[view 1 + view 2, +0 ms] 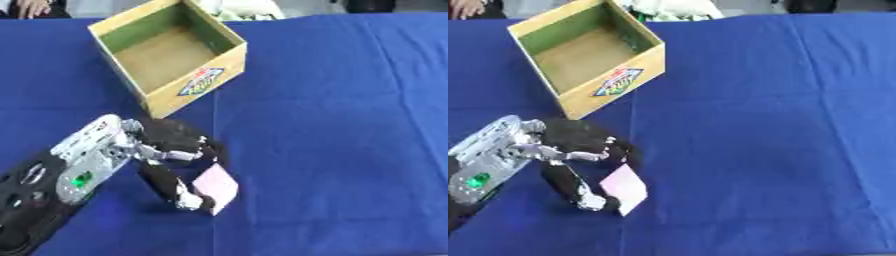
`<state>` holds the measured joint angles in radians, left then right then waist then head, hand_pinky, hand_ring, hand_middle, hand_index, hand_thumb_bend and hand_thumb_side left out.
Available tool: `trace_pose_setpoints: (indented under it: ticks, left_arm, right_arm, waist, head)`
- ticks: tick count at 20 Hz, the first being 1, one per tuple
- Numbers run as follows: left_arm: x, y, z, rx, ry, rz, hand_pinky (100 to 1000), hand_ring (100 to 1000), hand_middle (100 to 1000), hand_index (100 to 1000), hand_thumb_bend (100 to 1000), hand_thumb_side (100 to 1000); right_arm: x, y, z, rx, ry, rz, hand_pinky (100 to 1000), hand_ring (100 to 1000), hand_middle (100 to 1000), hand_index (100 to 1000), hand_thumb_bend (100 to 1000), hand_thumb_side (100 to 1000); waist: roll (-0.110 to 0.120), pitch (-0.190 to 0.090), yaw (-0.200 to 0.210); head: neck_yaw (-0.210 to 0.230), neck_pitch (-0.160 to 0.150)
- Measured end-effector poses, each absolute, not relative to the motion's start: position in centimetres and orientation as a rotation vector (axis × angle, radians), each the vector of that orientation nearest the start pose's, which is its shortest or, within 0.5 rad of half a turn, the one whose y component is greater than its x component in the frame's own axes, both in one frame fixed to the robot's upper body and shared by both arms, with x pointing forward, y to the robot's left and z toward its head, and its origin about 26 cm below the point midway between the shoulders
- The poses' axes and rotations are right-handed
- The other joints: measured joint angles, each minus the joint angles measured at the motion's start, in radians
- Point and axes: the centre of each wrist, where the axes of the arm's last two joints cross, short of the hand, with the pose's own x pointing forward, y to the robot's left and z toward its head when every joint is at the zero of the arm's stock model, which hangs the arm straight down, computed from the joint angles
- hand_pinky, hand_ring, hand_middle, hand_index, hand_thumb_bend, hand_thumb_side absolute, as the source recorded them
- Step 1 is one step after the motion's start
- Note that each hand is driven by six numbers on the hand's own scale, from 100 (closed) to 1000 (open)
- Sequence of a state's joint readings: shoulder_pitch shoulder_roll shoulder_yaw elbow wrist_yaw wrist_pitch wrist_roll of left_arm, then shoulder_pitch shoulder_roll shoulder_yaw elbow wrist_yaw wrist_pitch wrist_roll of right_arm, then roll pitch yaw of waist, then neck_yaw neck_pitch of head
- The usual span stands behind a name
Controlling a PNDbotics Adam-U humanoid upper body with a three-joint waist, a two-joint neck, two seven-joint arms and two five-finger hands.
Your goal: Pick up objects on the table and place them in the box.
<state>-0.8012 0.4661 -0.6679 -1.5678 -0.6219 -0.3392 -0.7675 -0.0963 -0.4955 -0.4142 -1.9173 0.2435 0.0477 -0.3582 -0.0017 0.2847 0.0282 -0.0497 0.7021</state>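
Note:
A small pink block-like object (216, 188) lies on the blue tablecloth (350, 125) near the front. My left hand (171, 150) reaches in from the lower left, its fingers and thumb spread open beside the pink object, the thumb tip (186, 200) at its near edge. The open wooden box (168, 55) with a colourful label on its front wall stands at the back left, empty inside. My right hand shows in neither view.
White and pale items (241, 10) lie beyond the box at the table's far edge. A person's hand (31, 7) rests at the far left corner. The blue cloth stretches bare to the right.

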Motion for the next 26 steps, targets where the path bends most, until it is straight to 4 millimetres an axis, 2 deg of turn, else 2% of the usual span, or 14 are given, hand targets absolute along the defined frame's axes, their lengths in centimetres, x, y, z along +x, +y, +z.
trace_pose_setpoints:
  ticks: [3,5,6,10,13,18,22,26]
  left_arm:
    - [36.3,12.3,19.0,-0.341,1.742,2.884,695,797,815,898,246,748]
    - [36.0,12.2,19.2,-0.340,1.745,2.871,684,786,790,887,208,730]
    - [35.9,12.1,19.3,-0.334,1.749,2.865,664,768,762,874,159,715]
    - [35.4,11.9,19.7,-0.292,1.775,2.832,604,718,709,840,100,684]
    - [35.0,11.9,20.1,-0.267,1.787,2.820,537,652,664,808,100,641]
    - [34.8,11.9,20.3,-0.233,1.799,2.823,388,515,585,739,100,516]
    - [34.7,11.9,20.4,-0.207,1.807,2.832,338,477,562,715,100,473]
    - [34.7,11.9,20.4,-0.195,1.809,2.838,273,423,498,654,100,374]
  right_arm:
    - [25.9,-40.9,19.2,-1.194,-2.000,-0.050,530,814,680,792,235,1000]
    - [25.9,-40.9,19.2,-1.194,-1.998,-0.054,530,815,679,792,236,1000]
    - [25.9,-41.0,19.2,-1.194,-1.998,-0.055,530,815,678,792,237,1000]
    - [25.9,-41.0,19.2,-1.195,-1.995,-0.057,529,815,677,792,242,1000]
    - [25.9,-41.0,19.2,-1.195,-1.992,-0.059,531,816,678,794,240,1000]
    - [25.9,-41.0,19.2,-1.194,-1.991,-0.059,534,817,678,795,237,1000]
    - [25.9,-41.0,19.2,-1.193,-1.991,-0.057,534,815,677,795,236,1000]
    - [25.9,-41.0,19.2,-1.192,-1.992,-0.058,534,815,675,795,236,1000]
  waist:
    - [0.000,0.000,0.000]
    - [0.000,0.000,0.000]
    - [0.000,0.001,0.000]
    - [0.000,0.004,0.000]
    - [0.000,0.004,0.000]
    - [0.000,0.004,-0.001]
    - [0.000,0.004,-0.001]
    - [0.000,0.004,-0.002]
  head:
    - [0.000,0.000]
    - [0.000,0.000]
    - [0.000,0.000]
    - [0.000,0.000]
    - [0.000,0.000]
    - [0.000,0.000]
    - [0.000,0.000]
    - [0.000,0.000]
